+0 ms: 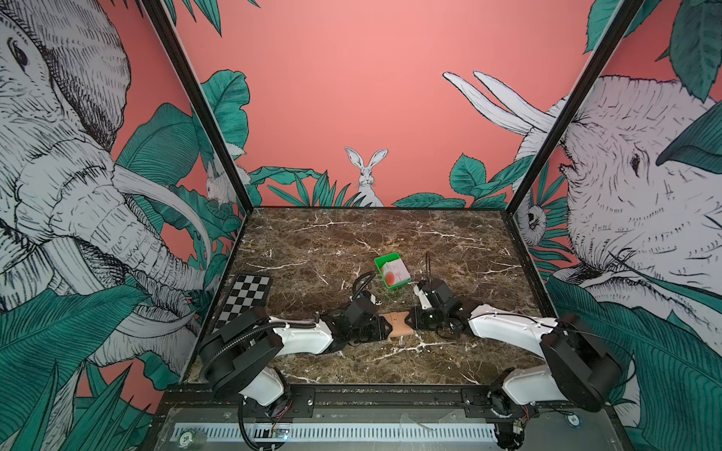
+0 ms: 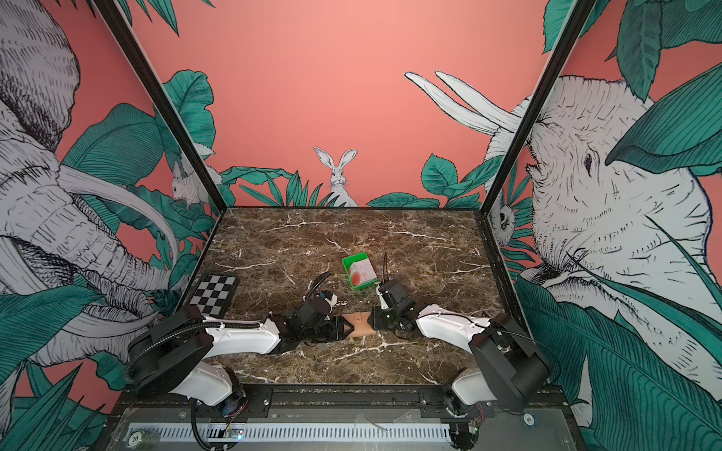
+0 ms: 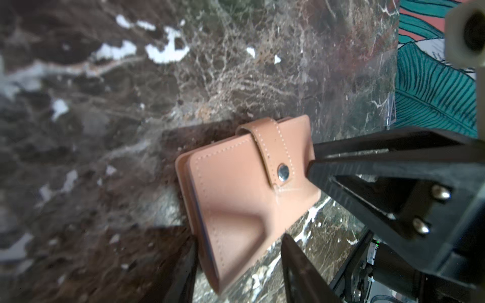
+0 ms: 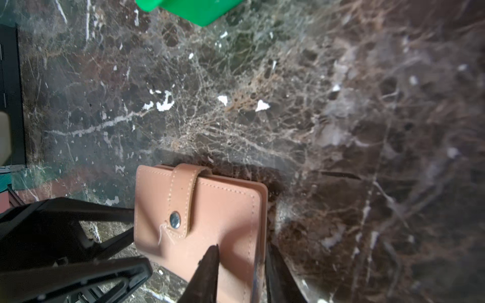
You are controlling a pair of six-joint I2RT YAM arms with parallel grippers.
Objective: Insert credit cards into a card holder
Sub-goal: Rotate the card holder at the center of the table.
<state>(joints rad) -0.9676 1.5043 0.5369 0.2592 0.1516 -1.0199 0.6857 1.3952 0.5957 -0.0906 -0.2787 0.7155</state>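
The tan card holder is snapped closed and sits low over the marble, near the front middle, between both grippers. My left gripper is open around its left end. Its fingers stand apart on either side and shade the leather. My right gripper is shut on the opposite end, pinching one flap near the edge. The credit cards, the top one white with a red-orange circle, lie in a green tray behind the grippers.
The green tray stands just behind the right wrist. A checkerboard plate lies at the table's left edge. Patterned walls close in the marble table on three sides.
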